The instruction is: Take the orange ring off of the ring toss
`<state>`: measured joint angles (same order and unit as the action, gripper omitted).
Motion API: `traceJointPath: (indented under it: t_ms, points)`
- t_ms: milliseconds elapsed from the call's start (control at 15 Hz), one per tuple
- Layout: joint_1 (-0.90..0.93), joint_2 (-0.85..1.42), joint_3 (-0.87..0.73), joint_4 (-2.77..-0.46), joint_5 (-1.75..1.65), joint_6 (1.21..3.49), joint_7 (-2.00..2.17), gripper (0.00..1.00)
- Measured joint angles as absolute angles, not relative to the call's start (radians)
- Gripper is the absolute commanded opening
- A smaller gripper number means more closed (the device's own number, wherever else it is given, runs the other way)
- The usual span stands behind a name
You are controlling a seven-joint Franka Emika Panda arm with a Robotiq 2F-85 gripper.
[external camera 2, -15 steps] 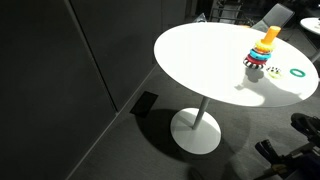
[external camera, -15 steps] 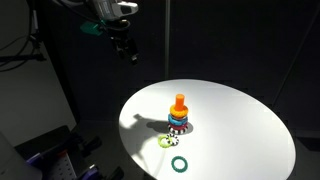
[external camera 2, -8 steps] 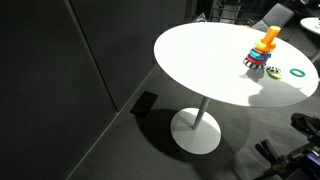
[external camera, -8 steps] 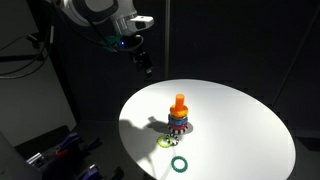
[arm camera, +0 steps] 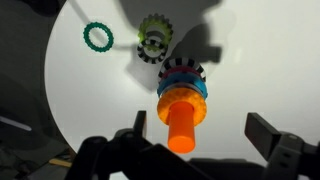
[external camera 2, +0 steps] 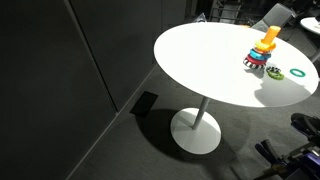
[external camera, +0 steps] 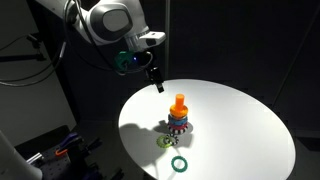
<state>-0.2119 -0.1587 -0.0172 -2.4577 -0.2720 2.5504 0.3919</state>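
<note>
Above the white desk, the gripper hung wide open on approach, the ring toss well below it, the orange ring topmost, so descending around that ring seemed next.

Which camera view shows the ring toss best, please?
The wrist view: the ring toss sits large near the middle, seen from above, its stacked colours clear. In both exterior views it is small and seen from the side.

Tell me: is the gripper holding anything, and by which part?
Nothing held: the gripper is open, hovering above the ring toss, touching nothing.
</note>
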Motion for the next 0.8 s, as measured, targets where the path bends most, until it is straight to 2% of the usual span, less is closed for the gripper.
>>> traceJointPath:
  t_ms: [800]
  points:
    - [-0.209,-0.112,-0.039,-2.446,-0.268,2.577,0.407,1.0]
